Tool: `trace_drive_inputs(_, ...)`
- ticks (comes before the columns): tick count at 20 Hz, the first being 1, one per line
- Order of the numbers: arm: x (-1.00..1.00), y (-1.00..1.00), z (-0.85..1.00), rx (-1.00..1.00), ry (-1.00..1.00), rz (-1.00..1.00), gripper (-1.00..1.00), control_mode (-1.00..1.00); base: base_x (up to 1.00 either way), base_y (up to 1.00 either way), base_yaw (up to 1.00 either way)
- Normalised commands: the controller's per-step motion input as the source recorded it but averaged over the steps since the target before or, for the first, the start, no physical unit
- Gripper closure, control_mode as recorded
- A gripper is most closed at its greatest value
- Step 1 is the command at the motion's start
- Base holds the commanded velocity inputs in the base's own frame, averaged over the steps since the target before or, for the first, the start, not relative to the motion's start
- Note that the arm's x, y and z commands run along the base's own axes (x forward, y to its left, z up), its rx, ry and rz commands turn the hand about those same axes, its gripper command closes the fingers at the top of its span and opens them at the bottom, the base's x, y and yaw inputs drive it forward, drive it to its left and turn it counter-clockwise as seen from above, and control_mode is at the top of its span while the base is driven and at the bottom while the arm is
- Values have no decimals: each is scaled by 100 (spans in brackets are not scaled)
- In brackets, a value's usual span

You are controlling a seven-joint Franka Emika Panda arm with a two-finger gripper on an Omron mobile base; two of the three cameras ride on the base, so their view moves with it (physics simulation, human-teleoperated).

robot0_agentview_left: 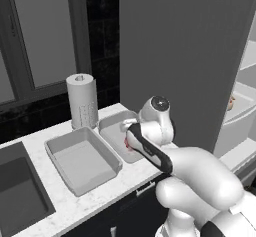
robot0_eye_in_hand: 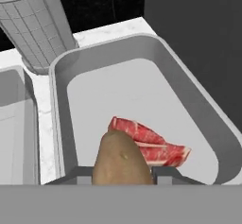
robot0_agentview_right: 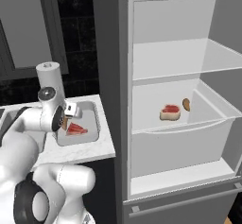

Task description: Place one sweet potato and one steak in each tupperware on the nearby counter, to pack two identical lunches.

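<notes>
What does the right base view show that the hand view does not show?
Right base view alone: the open fridge holding a second steak and a second sweet potato. Both: the other tupperware, beside the first; the gripper holding a sweet potato over the tupperware with a steak in it, and the paper towel roll.

Sweet potato (robot0_eye_in_hand: 122, 159) in my tool (robot0_eye_in_hand: 122, 173): dull orange-brown, one pale speck. Steak (robot0_eye_in_hand: 150, 142) under it: red, streaked lighter, pale tan edging. Tupperware (robot0_eye_in_hand: 198, 100) around the steak: light grey; second tupperware (robot0_agentview_left: 82, 161) the same grey. Worktop (robot0_agentview_left: 35, 136): white, faint grey veins. Paper towel roll (robot0_agentview_left: 82, 101): white, fine grid pattern. Fridge (robot0_agentview_right: 179, 67) interior: pale grey-white; second steak (robot0_agentview_right: 170, 112) red, second sweet potato (robot0_agentview_right: 186, 105) brown
</notes>
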Motion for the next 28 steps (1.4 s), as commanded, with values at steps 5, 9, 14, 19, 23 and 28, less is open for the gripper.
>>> trace_drive_inputs(5,32,1,28,-4,25,0,100,-100,0,0,0)
trace_drive_inputs(9,19,15,7,-13,27,-1,100,-100,0,0,0)
trace_drive_inputs(14,6,18,-31,-17,5,-2,100,-100,0,0,0)
trace_drive_inputs(19,44,0,-39,-4,0,0,100,-100,0,0,0)
trace_drive_inputs(23,71,-6,-9,0,0,0,100,-100,0,0,0)
trace_drive_inputs(28,58,-5,-21,0,0,0,100,-100,0,0,0)
